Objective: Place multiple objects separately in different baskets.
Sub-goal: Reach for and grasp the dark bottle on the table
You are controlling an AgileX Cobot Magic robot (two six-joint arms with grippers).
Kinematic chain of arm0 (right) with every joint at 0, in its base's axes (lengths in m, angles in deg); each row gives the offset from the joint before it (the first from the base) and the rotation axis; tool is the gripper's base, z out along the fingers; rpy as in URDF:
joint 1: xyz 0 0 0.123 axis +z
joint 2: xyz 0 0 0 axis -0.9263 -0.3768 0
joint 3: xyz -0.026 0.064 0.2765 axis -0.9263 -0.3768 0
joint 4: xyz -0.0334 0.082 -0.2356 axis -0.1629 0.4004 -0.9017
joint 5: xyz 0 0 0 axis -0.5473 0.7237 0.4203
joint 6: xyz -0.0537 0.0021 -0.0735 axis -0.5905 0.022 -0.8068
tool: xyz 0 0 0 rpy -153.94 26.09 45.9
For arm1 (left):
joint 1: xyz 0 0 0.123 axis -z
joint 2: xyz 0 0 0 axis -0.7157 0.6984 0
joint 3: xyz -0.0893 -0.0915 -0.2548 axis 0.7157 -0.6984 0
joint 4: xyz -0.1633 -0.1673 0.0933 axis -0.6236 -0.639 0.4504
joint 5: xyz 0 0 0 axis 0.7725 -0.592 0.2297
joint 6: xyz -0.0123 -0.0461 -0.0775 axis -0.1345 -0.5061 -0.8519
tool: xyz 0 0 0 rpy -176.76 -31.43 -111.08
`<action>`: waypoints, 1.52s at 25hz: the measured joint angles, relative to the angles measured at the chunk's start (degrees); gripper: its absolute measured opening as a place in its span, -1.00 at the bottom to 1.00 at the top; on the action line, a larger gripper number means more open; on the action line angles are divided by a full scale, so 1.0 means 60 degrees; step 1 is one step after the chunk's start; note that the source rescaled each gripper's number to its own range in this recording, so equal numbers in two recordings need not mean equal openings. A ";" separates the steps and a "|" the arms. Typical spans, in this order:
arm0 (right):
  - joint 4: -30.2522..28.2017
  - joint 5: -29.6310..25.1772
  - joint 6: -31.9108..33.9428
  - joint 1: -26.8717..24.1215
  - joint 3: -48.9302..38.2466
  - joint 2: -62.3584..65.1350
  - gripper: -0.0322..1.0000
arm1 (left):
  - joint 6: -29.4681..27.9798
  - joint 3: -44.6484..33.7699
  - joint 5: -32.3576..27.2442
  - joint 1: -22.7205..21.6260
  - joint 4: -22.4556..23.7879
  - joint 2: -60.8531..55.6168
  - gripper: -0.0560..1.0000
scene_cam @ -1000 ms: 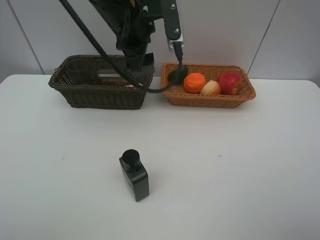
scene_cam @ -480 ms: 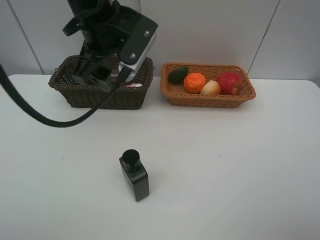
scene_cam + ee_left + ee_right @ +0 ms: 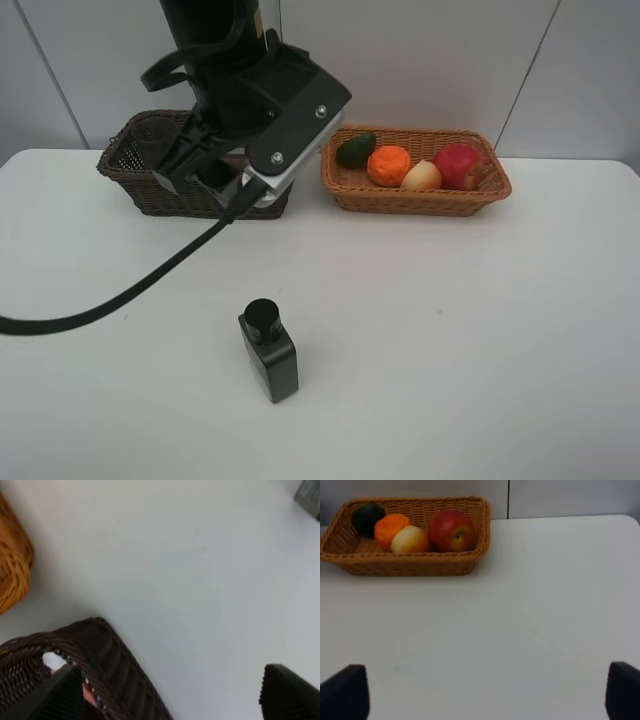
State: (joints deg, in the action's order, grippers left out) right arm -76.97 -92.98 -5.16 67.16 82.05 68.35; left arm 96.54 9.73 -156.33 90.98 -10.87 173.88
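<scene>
The left gripper (image 3: 215,180), jaws apart and empty, has swung away from the tan basket (image 3: 495,190) and now hangs over the near edge of the dark brown basket (image 3: 125,165), so a drop-off looks finished; the black square bottle (image 3: 269,350) lies alone on the white table (image 3: 480,340), probably next, nothing blocking it; avocado (image 3: 355,149), tangerine (image 3: 389,165), peach (image 3: 422,176) and apple (image 3: 457,164) sit in the tan basket; the right gripper (image 3: 480,692) waits spread wide and empty.
</scene>
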 joint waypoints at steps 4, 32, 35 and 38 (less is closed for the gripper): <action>0.0000 0.0000 0.0000 0.0000 0.0000 0.0000 1.00 | 0.0039 -0.0481 -0.0199 0.0262 -0.0081 0.0000 0.89; 0.0000 0.0000 0.0000 0.0000 0.0000 0.0000 1.00 | 0.0925 -0.2003 0.0775 0.1021 -0.0924 0.0370 0.89; 0.0000 0.0000 0.0000 0.0000 0.0000 0.0000 1.00 | 0.0925 -0.2003 0.0775 0.1021 -0.1034 0.0378 0.89; 0.0000 0.0000 0.0000 0.0000 0.0000 0.0000 1.00 | 0.0925 -0.2003 0.0721 0.1021 -0.1034 0.0378 0.89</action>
State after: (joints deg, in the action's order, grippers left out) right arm -76.97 -92.98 -5.16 67.16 82.05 68.35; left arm 102.09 -2.29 -152.01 97.10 -17.08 176.15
